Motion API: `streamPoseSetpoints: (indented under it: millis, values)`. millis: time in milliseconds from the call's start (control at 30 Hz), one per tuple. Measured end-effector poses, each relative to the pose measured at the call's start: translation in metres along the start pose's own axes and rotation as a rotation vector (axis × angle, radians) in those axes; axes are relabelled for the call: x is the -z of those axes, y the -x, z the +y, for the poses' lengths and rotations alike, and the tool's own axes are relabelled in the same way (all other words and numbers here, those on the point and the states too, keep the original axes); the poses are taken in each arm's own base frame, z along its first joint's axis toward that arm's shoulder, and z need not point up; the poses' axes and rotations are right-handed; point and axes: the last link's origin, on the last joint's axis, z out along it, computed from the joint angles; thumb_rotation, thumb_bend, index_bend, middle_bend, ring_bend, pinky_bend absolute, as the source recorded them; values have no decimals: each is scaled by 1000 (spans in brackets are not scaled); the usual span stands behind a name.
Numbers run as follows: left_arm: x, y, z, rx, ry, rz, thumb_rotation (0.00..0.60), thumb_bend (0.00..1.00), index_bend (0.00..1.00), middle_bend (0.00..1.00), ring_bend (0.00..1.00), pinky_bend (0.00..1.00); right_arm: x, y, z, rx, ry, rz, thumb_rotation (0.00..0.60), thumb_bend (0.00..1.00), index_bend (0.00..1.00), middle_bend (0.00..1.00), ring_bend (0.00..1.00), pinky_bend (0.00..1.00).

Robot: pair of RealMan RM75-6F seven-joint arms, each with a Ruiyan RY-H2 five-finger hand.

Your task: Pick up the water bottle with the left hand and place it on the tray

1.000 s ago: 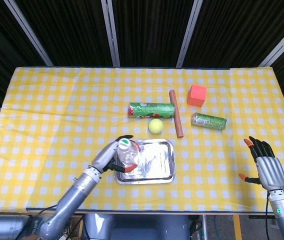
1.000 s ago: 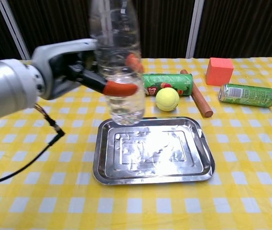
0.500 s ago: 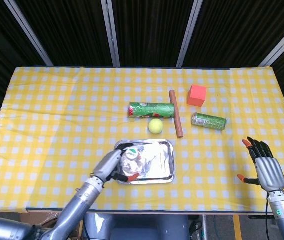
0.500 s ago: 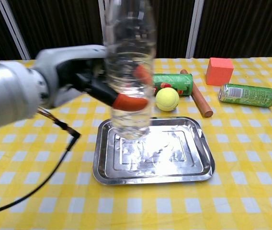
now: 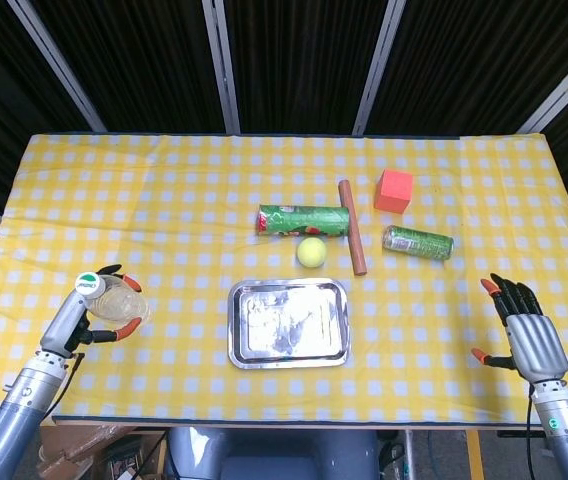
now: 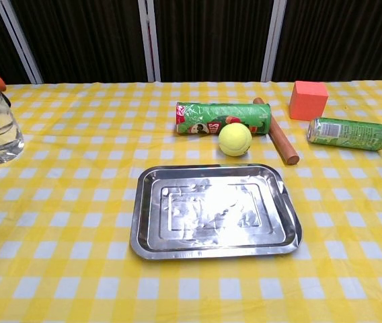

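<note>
I've got the water bottle gripped in my left hand, upright in the air near the table's left edge. The tray lies well off to its right, bare. My right hand idles, fingers spread, holding nothing.

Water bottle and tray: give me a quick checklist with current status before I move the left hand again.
1. Bottle held: ok. The left hand has its fingers around the water bottle.
2. Bottle over the tray: not ok. It is at the table's left side, well apart from the tray.
3. Tray free: ok. Nothing lies in it in the chest view.
4. Path to the tray: ok. No objects lie on the cloth between bottle and tray.
5. Neighbours: ok. The tennis ball sits beyond the tray's far edge, not touching.
6. Right hand: ok. Open, far right, holding nothing.
</note>
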Motion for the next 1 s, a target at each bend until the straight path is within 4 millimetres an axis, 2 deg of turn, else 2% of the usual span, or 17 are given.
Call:
streamPoseSetpoints:
  millis: [67,167,267,367,500,600,767,1000]
  values:
    - [-5,4,-4,15,-3,-19,600,436,630,597,94,51,0,0,1,-1,4,1,600,50,9,0,0,0]
    - [-16,24,-2,16,1,-66,600,440,633,597,95,51,-1,-2,3,-7,9,4,600,50,9,0,0,0]
    - [-35,56,8,1,19,-116,600,441,633,597,94,51,0,-3,5,-14,10,8,600,49,9,0,0,0]
    - [-57,100,27,-15,49,-169,600,441,633,597,94,51,0,-5,5,-23,8,12,600,49,9,0,0,0]
    - [-76,151,54,-52,76,-215,600,441,632,595,94,51,0,-8,8,-35,12,19,600,49,9,0,0,0]
    - [-87,179,72,-102,90,-211,600,441,631,594,94,51,1,-10,11,-52,19,22,600,49,9,0,0,0]
    - [-100,209,91,-143,74,-159,600,441,631,595,94,51,3,-16,15,-79,24,35,600,49,10,0,0,0]
    - [-115,226,82,-119,41,-146,600,442,630,595,94,51,5,-18,18,-85,17,44,600,49,10,0,0,0]
